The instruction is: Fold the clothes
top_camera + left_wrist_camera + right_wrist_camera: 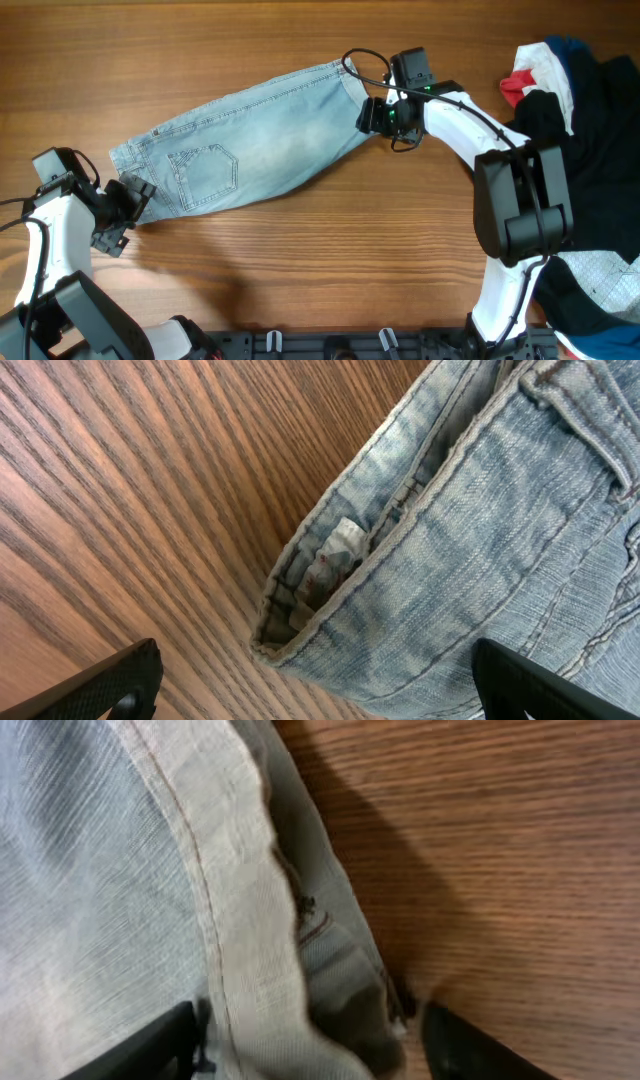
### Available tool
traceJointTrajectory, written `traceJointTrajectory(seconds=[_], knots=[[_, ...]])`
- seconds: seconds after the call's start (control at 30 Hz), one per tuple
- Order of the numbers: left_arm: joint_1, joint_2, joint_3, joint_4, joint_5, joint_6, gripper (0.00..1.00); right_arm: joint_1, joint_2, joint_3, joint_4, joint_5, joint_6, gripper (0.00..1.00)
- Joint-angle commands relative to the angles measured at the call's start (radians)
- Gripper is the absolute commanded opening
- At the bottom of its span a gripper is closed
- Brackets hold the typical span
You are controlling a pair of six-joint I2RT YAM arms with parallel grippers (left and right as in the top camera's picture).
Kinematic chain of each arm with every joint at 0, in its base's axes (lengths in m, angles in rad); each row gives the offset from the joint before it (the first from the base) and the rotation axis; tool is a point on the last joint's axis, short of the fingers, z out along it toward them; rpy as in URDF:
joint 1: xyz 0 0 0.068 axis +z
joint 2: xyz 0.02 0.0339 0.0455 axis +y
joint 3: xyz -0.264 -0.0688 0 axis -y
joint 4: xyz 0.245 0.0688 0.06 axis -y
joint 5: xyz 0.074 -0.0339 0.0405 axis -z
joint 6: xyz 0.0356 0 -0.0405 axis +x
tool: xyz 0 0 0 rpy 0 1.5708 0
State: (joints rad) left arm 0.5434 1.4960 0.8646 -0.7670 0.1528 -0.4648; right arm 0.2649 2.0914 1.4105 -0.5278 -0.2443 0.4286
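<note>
Faded twill jeans [250, 150] form a long tapered strip on the wood-grain counter [300, 270]; left fingers [110, 682] and right fingers [145, 1050] gape wide astride stitched edges.

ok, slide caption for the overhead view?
Left claw at the waistband of the jeans, right claw at the hem, garment pile beside.

The jeans [250, 150] are pale, faded blue denim with tan stitching. The table [300, 270] is brown wood with dark streaky grain. The pile [590, 100] shows black, white, red and navy.
</note>
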Motion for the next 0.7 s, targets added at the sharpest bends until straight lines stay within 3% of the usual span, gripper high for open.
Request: traceJointTrajectory(seconds=[0.0, 0.13, 0.23, 0.37, 0.67], knots=[[0.002, 0.004, 0.013, -0.002, -0.016, 0.015, 1.0, 0.008, 0.049, -0.017, 0.006, -0.038, -0.008, 0.61], [0.002, 0.004, 0.013, -0.002, -0.016, 0.015, 1.0, 0.011, 0.05, -0.017, 0.008, -0.038, -0.01, 0.37], [0.002, 0.004, 0.013, -0.002, -0.016, 0.015, 1.0, 0.01, 0.05, -0.017, -0.027, -0.002, -0.011, 0.04], [0.002, 0.004, 0.013, -0.002, -0.016, 0.016, 1.0, 0.006, 0.041, -0.017, -0.159, 0.169, 0.003, 0.04], [0.002, 0.004, 0.013, -0.001, -0.016, 0.016, 1.0, 0.001, -0.083, -0.017, -0.541, 0.51, 0.203, 0.04]])
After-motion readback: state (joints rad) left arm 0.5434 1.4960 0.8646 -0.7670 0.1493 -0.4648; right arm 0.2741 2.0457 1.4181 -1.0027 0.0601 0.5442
